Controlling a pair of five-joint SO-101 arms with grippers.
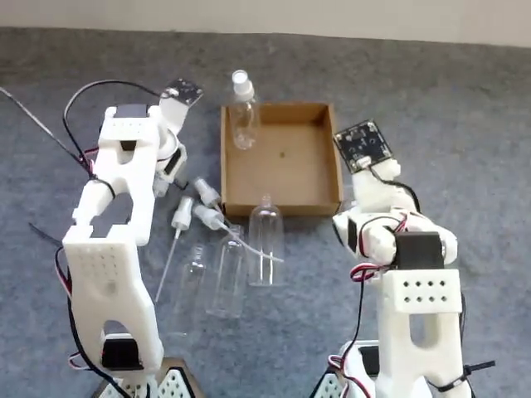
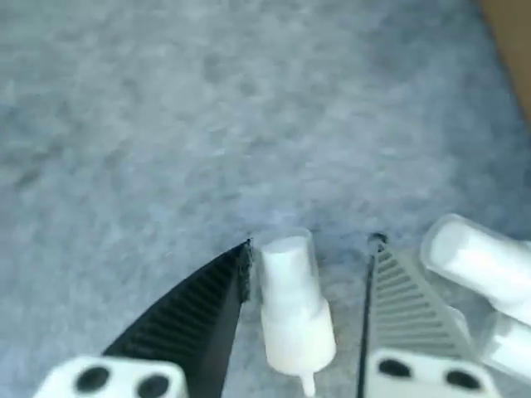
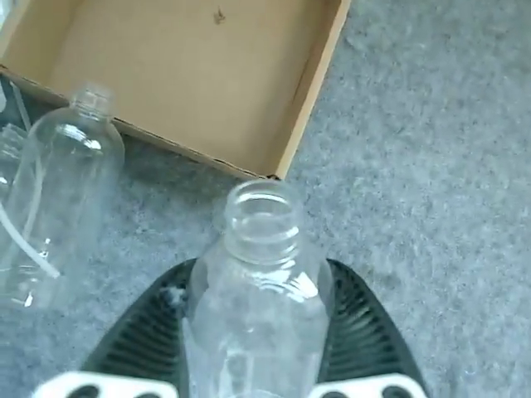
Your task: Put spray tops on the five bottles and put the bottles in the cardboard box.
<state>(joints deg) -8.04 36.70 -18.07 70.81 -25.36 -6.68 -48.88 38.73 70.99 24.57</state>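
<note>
Spray top (image 2: 290,307) lies on the grey bench (image 2: 207,124) between the jaws of the left tool (image 2: 311,244). The jaws stand apart, one against its side and the other a little off it. Its long axis runs along the jaws, cap end toward their tips and thin tube end back toward the wrist, so a straight close should pinch its body. A second spray top (image 2: 473,265) lies just beside the inner jaw.

To the right, the right tool (image 3: 259,274) is clamped on an open bottle (image 3: 259,307), its bare neck pointing toward the near right corner of the cardboard box (image 3: 166,66). The left arm is the nearer to the tops, and the waiting neck lies to its right, past three loose bottles (image 1: 265,240) lying near the box. One capped bottle (image 1: 243,112) leans at the box's far left corner.
</note>
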